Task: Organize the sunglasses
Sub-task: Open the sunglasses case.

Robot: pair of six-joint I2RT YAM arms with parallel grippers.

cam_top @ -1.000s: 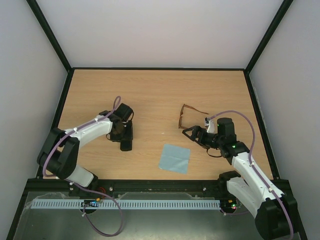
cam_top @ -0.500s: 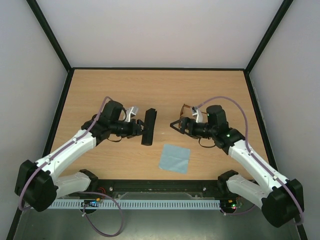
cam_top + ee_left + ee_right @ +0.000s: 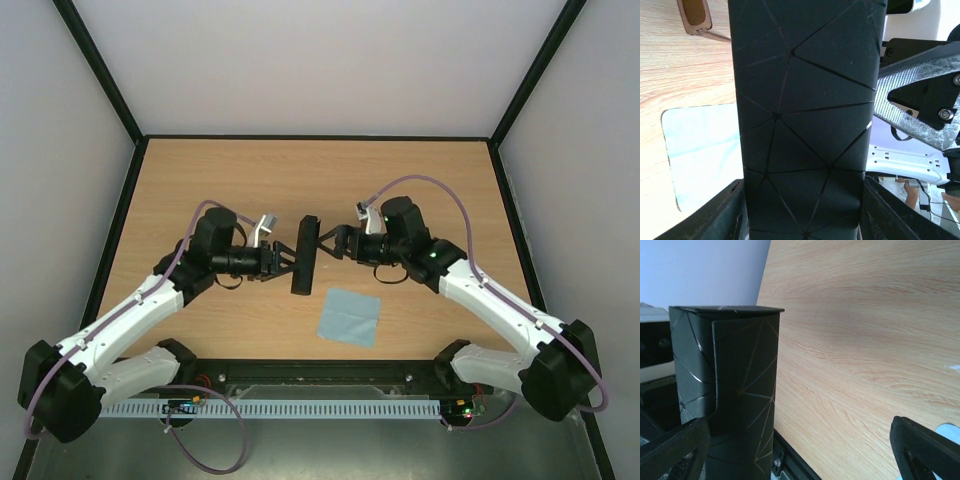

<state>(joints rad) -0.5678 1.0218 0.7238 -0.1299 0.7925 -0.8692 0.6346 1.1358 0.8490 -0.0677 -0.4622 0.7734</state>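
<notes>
So the left gripper [image 3: 284,262] has its jaws clamped on the long sides of the black case [image 3: 305,255], grabbing it around the middle. In the left wrist view the case fills most of the shot, with a finger on either side of it at the bottom, and you can see the thin triangle line pattern all over it. From the top it runs roughly front to back near the middle of the bench [image 3: 200,180]. I honestly can't tell if it's resting on the wood or held just above it. The right gripper [image 3: 327,243] is spread wide with nothing in it, sitting just beside the far end of the case on its right side. In the right wrist view the case stands right by one of the fingers, but I can't say whether they actually touch. The sunglasses [image 3: 695,15] are lying on the bench. Only a brown lens and a bit of temple arm peek out at the corner of the left wrist view, past the case, and from above the right arm pretty much covers them. The light blue cloth [image 3: 349,317] lies flat nearer the front, just right of the case's near end.
</notes>
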